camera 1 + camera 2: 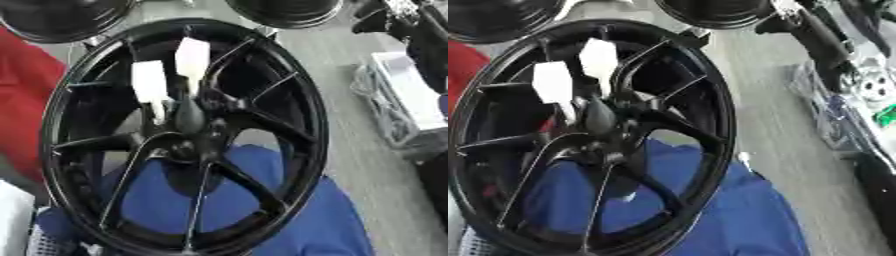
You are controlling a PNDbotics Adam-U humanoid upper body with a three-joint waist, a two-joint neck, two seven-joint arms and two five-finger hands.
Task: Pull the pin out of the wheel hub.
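Wheel hub (188, 145) stood black on blue cloth (306, 225); your robot hand was hidden, so its state couldn't be told. Two white blocks on stems carried no readable writing.

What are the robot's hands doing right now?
Left hand: not in view.
Right hand: not in view; only a dark arm shows, upper right.
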